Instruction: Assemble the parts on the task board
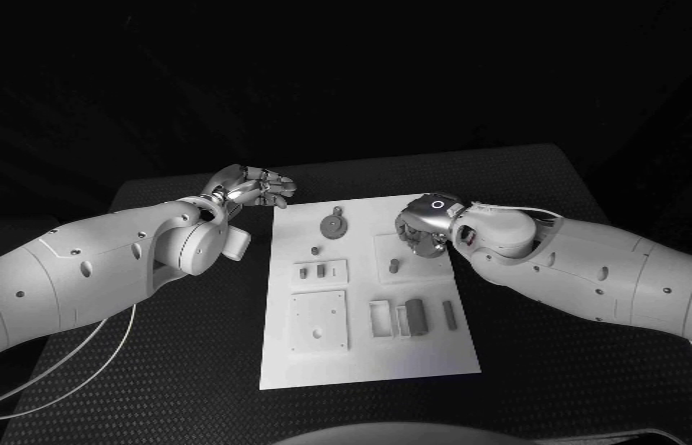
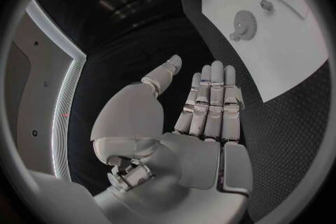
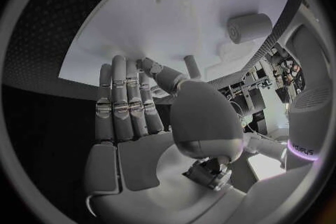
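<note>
Task board [image 1: 361,355] lies flat at the centre of the black counter [image 1: 534,365]. Grey parts rest on it, among them a gear [image 1: 335,224] near its far edge. Left hand [image 1: 253,187] hovers over the counter just off the board's far left corner, fingers straight and apart, holding nothing. Right hand [image 1: 426,227] sits over the board's right edge, thumb closed to the index finger, nothing held.
</note>
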You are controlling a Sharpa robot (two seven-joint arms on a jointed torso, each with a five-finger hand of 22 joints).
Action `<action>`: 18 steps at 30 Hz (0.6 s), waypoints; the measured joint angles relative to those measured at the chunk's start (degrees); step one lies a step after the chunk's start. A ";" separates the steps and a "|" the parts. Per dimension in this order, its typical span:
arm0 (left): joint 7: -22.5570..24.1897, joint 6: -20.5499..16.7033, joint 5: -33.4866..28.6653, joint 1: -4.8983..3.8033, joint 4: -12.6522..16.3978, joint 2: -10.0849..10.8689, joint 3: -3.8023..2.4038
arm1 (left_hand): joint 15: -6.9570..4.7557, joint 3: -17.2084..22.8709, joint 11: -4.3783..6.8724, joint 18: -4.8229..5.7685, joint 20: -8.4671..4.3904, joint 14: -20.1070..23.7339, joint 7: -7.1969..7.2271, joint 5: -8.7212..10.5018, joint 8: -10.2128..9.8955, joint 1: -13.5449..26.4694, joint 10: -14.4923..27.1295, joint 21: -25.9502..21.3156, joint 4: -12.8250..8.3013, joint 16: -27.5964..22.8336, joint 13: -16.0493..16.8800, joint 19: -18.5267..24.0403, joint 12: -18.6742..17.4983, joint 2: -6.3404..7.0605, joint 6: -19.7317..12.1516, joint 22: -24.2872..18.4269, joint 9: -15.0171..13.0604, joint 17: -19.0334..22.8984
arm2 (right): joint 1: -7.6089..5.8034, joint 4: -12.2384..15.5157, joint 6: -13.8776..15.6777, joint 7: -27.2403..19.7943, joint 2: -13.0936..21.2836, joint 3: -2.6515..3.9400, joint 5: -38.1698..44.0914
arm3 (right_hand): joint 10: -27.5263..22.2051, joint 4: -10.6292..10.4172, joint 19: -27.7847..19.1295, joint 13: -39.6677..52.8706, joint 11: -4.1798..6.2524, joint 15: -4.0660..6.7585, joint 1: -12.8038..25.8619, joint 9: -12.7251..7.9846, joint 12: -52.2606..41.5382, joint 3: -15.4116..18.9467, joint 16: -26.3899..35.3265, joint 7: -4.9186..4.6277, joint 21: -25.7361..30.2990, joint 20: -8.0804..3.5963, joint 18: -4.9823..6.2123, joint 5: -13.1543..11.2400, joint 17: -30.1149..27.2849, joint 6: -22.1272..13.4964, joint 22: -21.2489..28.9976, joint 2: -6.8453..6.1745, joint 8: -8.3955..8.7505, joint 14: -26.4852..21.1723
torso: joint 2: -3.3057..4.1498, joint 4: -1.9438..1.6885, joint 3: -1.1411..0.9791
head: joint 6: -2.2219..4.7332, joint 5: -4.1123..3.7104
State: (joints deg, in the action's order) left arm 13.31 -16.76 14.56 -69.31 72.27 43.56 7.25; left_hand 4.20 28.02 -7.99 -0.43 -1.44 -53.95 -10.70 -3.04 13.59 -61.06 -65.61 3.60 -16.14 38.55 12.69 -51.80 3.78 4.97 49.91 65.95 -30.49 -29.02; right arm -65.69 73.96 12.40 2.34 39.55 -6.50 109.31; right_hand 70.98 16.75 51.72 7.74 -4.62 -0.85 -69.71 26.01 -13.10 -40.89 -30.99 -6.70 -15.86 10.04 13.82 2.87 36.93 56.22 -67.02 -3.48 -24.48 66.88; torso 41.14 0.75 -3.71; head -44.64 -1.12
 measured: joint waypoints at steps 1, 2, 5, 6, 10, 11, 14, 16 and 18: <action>-0.01 0.00 0.00 0.00 -0.03 0.00 0.00 | 0.00 0.00 0.00 0.00 0.00 0.00 0.14 0.00 0.00 0.00 0.00 0.00 0.00 0.00 0.00 0.00 0.00 0.00 -0.14 -0.05 0.00 0.00 | 0.03 0.07 0.17 0.07 0.06 -0.02 0.00 | 0.00 0.00 0.09 0.02 0.00 0.00 0.00 0.01 0.09 0.00 0.00 0.00 0.00 0.09 0.00 0.00 0.05 0.00 -0.04 0.00 0.00 0.00 | 0.00 0.00 0.00 | 0.01 0.00; -0.02 -0.01 0.00 0.00 -0.04 0.01 0.00 | 0.00 0.00 0.00 0.00 0.00 0.00 0.18 0.00 0.00 0.00 0.00 0.00 0.00 0.00 0.00 0.00 0.00 0.00 -0.18 -0.06 0.04 -0.01 | 0.06 0.12 0.31 0.13 0.10 -0.03 0.00 | 0.00 -0.02 0.09 0.08 0.00 0.00 -0.17 0.09 0.10 -0.02 0.00 0.00 -0.14 0.09 -0.01 0.00 0.12 0.00 -0.08 -0.17 0.00 0.00 | 0.00 0.00 0.00 | 0.02 0.01; -0.03 -0.01 -0.01 0.00 -0.05 0.02 0.00 | 0.00 0.00 0.00 0.00 0.00 0.00 0.18 0.00 0.00 0.00 0.00 0.00 0.00 0.00 0.00 0.00 0.00 0.00 -0.18 -0.06 0.05 -0.06 | 0.13 0.29 0.68 0.32 0.20 -0.07 0.00 | 0.42 -0.16 0.21 0.18 0.05 0.17 -0.32 0.22 0.45 -0.16 0.00 0.24 -0.21 -0.03 -0.01 0.00 0.39 0.24 -0.21 -0.32 0.00 0.19 | 0.00 -0.01 -0.01 | 0.06 0.03; -0.04 -0.01 -0.01 0.00 -0.06 0.02 0.00 | 0.00 0.00 0.00 0.00 0.00 0.00 0.18 0.00 0.00 0.00 0.00 0.00 0.00 0.00 0.00 0.00 0.00 0.00 -0.18 -0.06 0.05 -0.06 | 0.14 0.33 0.77 0.38 0.23 -0.08 0.00 | 0.49 -0.16 0.28 0.25 0.11 0.22 -0.32 0.27 0.44 -0.16 0.00 0.24 -0.21 -0.10 -0.01 0.00 0.49 0.24 -0.29 -0.32 0.00 0.25 | 0.00 -0.01 0.00 | 0.07 0.04; -0.04 -0.02 -0.01 0.00 -0.10 0.02 0.00 | 0.00 0.00 0.00 0.00 0.00 0.00 0.18 0.00 0.00 0.00 0.00 0.00 0.00 -0.22 0.00 0.00 0.00 0.00 -0.18 -0.11 0.05 -0.06 | 0.20 0.69 1.06 0.60 0.50 -0.10 -0.01 | 0.72 -0.16 0.71 0.71 0.34 0.42 -0.32 0.56 0.26 -0.16 0.00 0.33 -0.44 -0.14 -0.01 0.00 1.00 0.32 -0.56 -0.32 -0.25 0.62 | 0.01 -0.01 0.01 | 0.14 0.06; -0.04 -0.02 -0.01 0.00 -0.11 0.02 0.00 | 0.00 0.00 0.00 0.00 0.00 0.00 0.18 0.00 0.00 0.00 0.00 0.00 0.00 -0.22 0.01 0.00 0.00 0.00 -0.18 -0.11 0.05 -0.10 | 0.22 0.88 1.11 0.67 0.65 -0.10 -0.07 | 0.83 -0.16 0.72 0.72 0.41 0.43 -0.32 0.61 0.28 -0.16 0.00 0.44 -0.44 -0.13 -0.01 0.00 1.12 0.43 -0.60 -0.32 -0.25 0.64 | 0.01 -0.01 0.02 | 0.15 0.06; -0.05 -0.03 -0.02 0.00 -0.16 0.02 0.00 | 0.00 0.00 0.00 0.00 0.00 0.00 0.18 0.00 0.00 0.00 0.00 0.00 0.00 -0.22 0.01 0.00 0.00 0.00 -0.18 -0.11 0.05 -0.13 | 0.28 1.32 1.13 0.82 0.99 0.00 -0.21 | 1.01 -0.15 0.72 0.77 0.23 0.49 -0.32 0.82 0.33 -0.16 0.00 0.45 -0.45 -0.13 -0.01 -0.01 1.26 0.42 -0.66 -0.32 -0.25 0.70 | 0.01 -0.01 0.02 | 0.16 0.07; -0.05 -0.03 -0.03 0.00 -0.24 0.02 0.00 | 0.00 0.00 0.00 0.00 0.00 0.00 0.18 0.00 0.00 0.00 0.00 0.00 0.00 -0.22 0.01 0.00 0.00 0.00 -0.18 -0.16 0.05 -0.13 | 0.29 1.72 1.14 0.92 1.19 0.17 -0.37 | 1.01 0.01 0.72 1.10 0.22 0.49 -0.32 0.82 0.34 -0.32 0.00 0.45 -0.44 -0.13 -0.01 0.00 1.33 0.43 -0.66 -0.32 -0.25 0.71 | 0.01 0.00 0.03 | 0.16 0.07; -0.05 -0.03 -0.04 0.00 -0.32 0.02 0.00 | 0.00 0.00 0.00 0.00 0.00 0.00 0.18 0.00 0.00 0.00 0.00 0.00 0.00 -0.22 0.01 0.00 0.00 0.00 -0.18 -0.16 0.05 -0.14 | 0.26 2.01 1.14 0.97 1.30 0.37 -0.54 | 1.01 0.01 0.71 1.17 0.22 0.49 -0.32 0.83 0.34 -0.32 0.00 0.45 -0.44 -0.13 -0.01 -0.01 1.35 0.43 -0.71 -0.32 -0.25 0.71 | 0.01 0.00 0.03 | 0.14 0.07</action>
State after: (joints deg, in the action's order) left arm 13.26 -16.79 14.52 -69.31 71.95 43.58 7.25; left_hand 4.20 28.02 -7.99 -0.43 -1.44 -53.95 -10.52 -3.04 13.59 -61.06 -65.61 3.60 -16.14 38.33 12.70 -51.80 3.77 4.97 49.73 65.78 -30.44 -29.16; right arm -65.43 75.96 13.54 3.31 40.85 -6.13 108.76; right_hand 71.99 16.76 52.44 8.92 -4.39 -0.36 -70.03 26.85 -12.76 -41.21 -30.99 -6.25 -16.31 9.91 13.81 2.86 38.28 56.65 -67.73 -3.80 -24.73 67.59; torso 41.15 0.75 -3.68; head -44.50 -1.05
